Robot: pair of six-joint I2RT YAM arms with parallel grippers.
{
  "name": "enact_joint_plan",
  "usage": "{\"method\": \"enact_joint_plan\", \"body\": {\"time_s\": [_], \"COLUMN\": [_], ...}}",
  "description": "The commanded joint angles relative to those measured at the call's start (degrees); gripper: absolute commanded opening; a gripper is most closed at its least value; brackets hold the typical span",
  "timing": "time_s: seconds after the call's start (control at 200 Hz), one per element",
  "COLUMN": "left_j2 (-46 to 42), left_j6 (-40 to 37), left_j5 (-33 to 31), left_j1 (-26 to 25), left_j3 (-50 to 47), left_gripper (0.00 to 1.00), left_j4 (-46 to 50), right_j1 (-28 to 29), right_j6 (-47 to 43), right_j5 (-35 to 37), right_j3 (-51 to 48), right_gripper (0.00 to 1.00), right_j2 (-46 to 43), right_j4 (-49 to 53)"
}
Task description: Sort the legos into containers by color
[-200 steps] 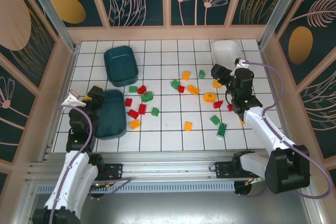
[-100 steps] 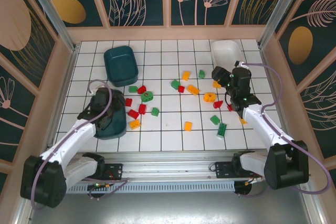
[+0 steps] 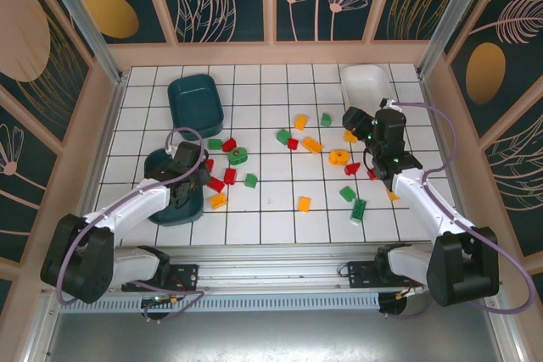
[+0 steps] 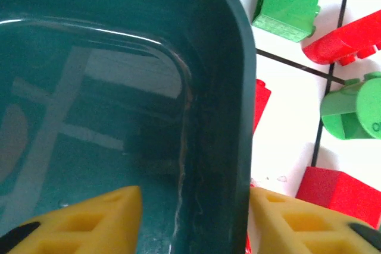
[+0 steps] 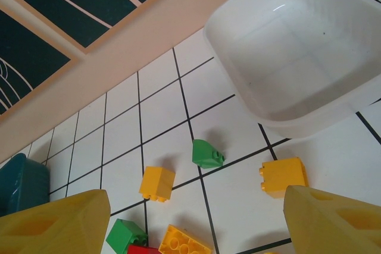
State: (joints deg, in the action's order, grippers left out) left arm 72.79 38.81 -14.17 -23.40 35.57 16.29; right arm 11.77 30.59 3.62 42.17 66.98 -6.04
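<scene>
The left gripper straddles the near teal tub's right wall, jaws half open and holding nothing. 1 red brick lies just outside at 3 o'clock. The right gripper hangs wide open and empty, with 1 yellow brick nearby and the white tub just beyond.

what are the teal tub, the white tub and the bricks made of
The teal tub looks like glossy moulded plastic: reflections streak its inside. The white tub is likely smooth plastic, with a soft sheen. The bricks seem hard plastic, crisp-edged and slightly shiny.
</scene>
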Motion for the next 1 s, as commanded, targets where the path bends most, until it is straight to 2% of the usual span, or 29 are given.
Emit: {"method": "enact_joint_plan", "body": {"time_s": [0.0,0.18,0.235,0.36,0.465,0.626,0.701,0.816,0.996], "left_j2": [0.3,0.3,0.4,-0.7,-1.7,-1.2,0.7,7.7,25.8], "left_j6": [-1.8,-2.8,-2.9,-2.7,-2.8,-2.7,-4.5,-8.5,-13.3], "left_j5": [-3.0,-4.2,-4.3,-6.5,-14.2,-19.8,-18.6,-12.7,-8.8], "left_j1": [-0.5,-0.7,-0.8,-2.2,-7.6,-14.3,-15.5,-15.9,-15.9], "left_j3": [1.1,1.1,1.1,3.7,10.8,24.0,29.9,39.3,57.9], "left_gripper": [0.29,0.05,0.00,0.00,0.00,0.00,0.00,0.00,0.00], "left_j4": [1.1,2.0,2.3,5.5,13.0,21.4,20.6,15.2,7.9], "right_j1": [-0.3,-0.9,-1.0,-1.3,-1.7,-2.8,-3.3,-4.4,-7.2], "right_j6": [0.3,0.3,0.3,0.1,-0.2,-0.3,-0.4,-0.4,-0.3], "right_j5": [1.3,0.6,0.4,0.2,0.1,-0.5,-0.9,-1.4,-2.4], "right_j3": [-0.4,-0.6,-0.6,-0.3,0.1,0.7,1.0,1.6,1.4], "right_gripper": [0.77,0.77,0.77,0.77,0.77,0.77,0.77,0.77,0.77], "right_j2": [0.2,0.2,0.1,0.0,0.0,0.1,0.1,0.2,0.6], "right_j4": [-0.6,-0.7,-0.6,-0.3,0.1,0.1,0.2,0.2,-0.6]}}
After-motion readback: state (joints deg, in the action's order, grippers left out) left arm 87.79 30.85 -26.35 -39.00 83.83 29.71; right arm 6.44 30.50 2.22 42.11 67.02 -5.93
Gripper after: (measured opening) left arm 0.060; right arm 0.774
